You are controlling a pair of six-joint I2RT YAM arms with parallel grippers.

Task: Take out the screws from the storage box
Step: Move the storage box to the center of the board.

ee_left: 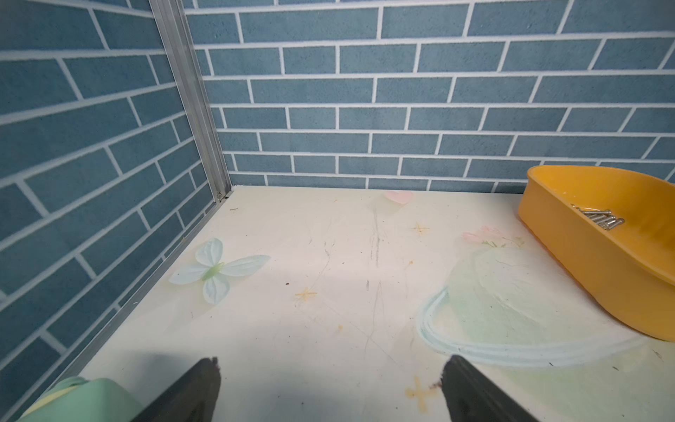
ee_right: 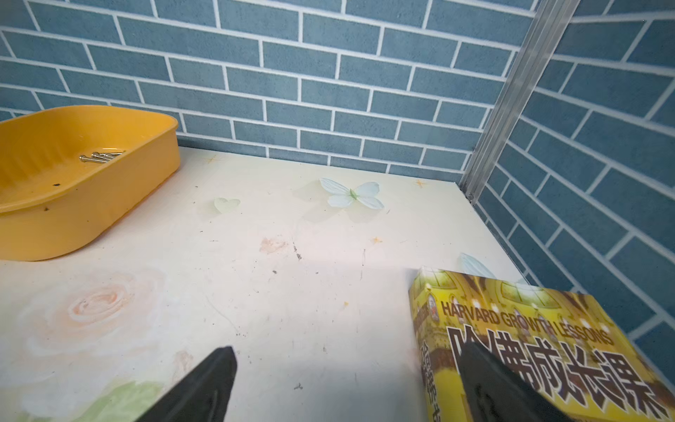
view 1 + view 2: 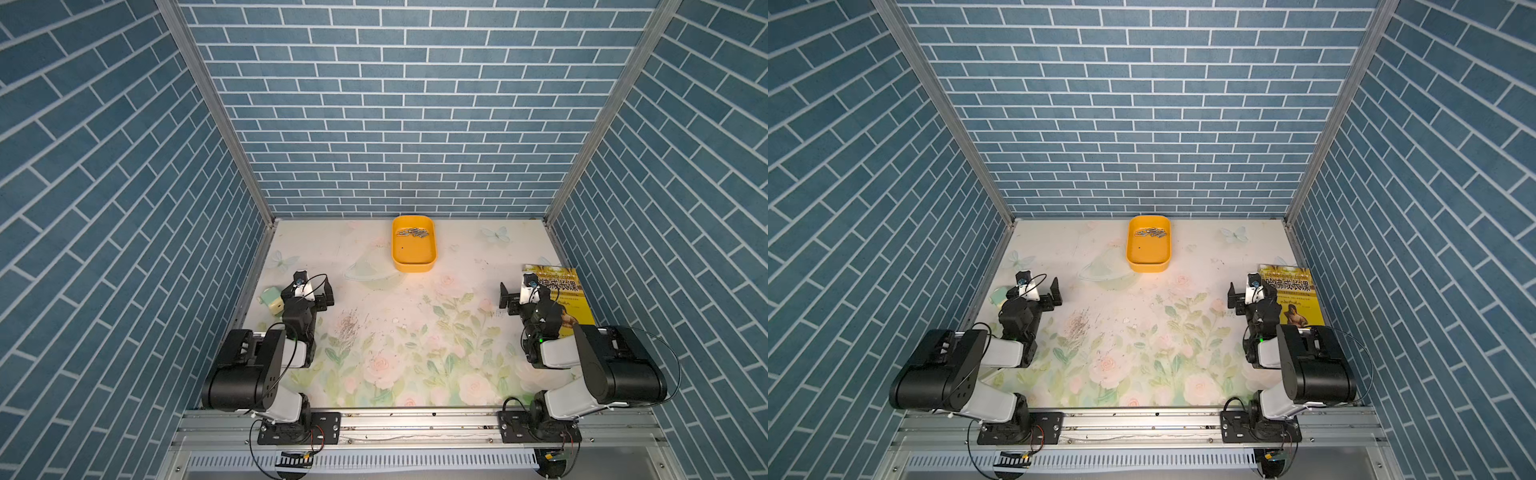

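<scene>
Yellow-orange plastic holds everything I am after: the storage box [image 3: 412, 257] sits at the far middle of the floral mat [image 3: 415, 332], close to the back wall, and the screws [image 3: 411, 232] lie in a loose heap at its far end, all within its low walls. As far as I can see, none of them lies out on the mat; the brownish speckles nearer to my side look to me like print or wear, not metal. So I judge the job not yet begun, with every screw yet to be lifted out and the whole heap to work through. My left claw [image 1: 330, 367] is spread wide with nothing between its fingers, low over the mat near the left edge, a mint-green pencil sharpener [image 1: 76, 400] just beside it. My right claw [image 2: 349, 349] is likewise spread and empty near the right edge, a yellow book [image 2: 529, 329] just beside it. Both are well apart from the box, so a reach across the bare mat comes before any pinch, and the thin rods lying against one another will, I expect, need picking singly.
</scene>
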